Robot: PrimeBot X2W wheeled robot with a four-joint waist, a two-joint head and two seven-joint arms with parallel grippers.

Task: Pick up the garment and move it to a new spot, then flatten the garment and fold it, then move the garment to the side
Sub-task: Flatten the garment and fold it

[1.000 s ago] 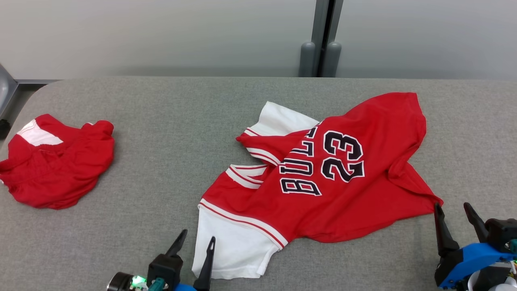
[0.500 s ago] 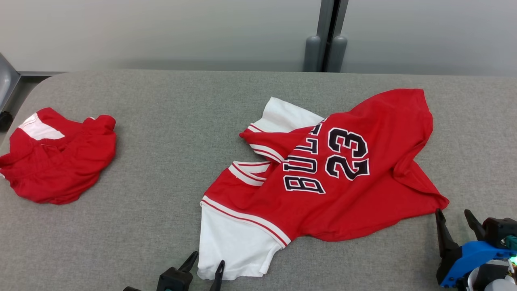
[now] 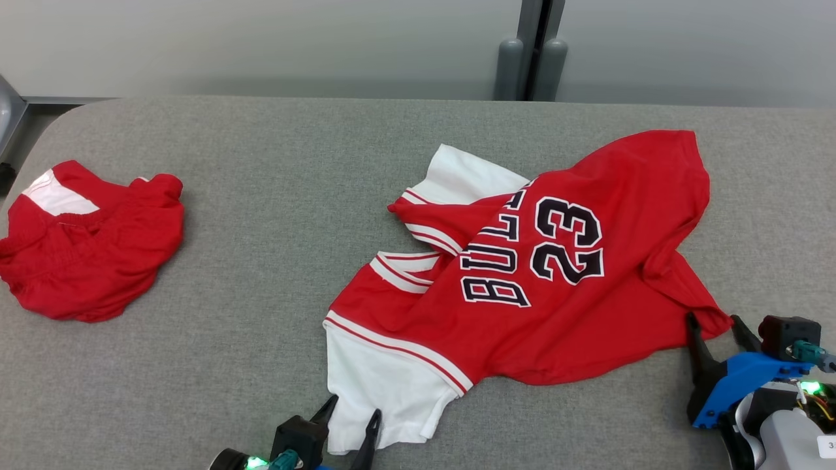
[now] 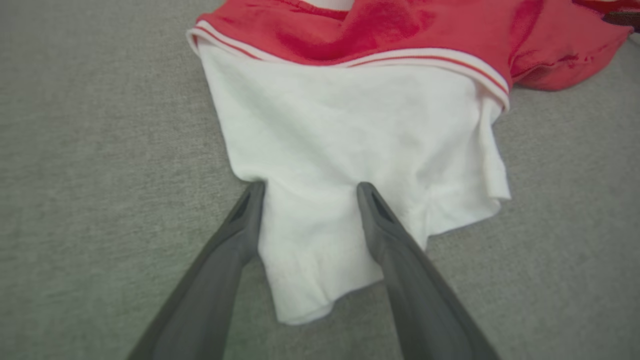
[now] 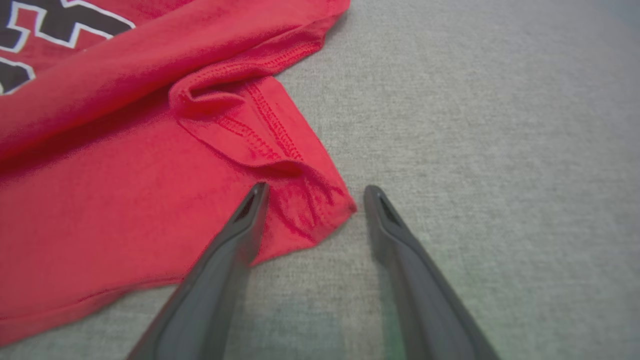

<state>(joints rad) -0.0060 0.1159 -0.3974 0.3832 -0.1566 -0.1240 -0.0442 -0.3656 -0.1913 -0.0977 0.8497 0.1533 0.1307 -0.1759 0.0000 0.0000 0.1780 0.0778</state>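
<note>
Red jersey [image 3: 542,274] lies crumpled mid-table [image 3: 261,196], number up. The left gripper [image 3: 354,406] stands spread wide astride the white sleeve [image 4: 350,150]. The right gripper [image 3: 712,318], likewise wide, straddles the hem corner [image 5: 320,210]. Neither grips cloth yet. Closing too shallow could pinch a single layer or miss the thin corner, so the jersey would slip and bunch when lifted.

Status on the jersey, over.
Left gripper open, straddling white sleeve. Right gripper open around red hem corner. Jersey rumpled on table, not lifted. Other red garment far left, apart.
</note>
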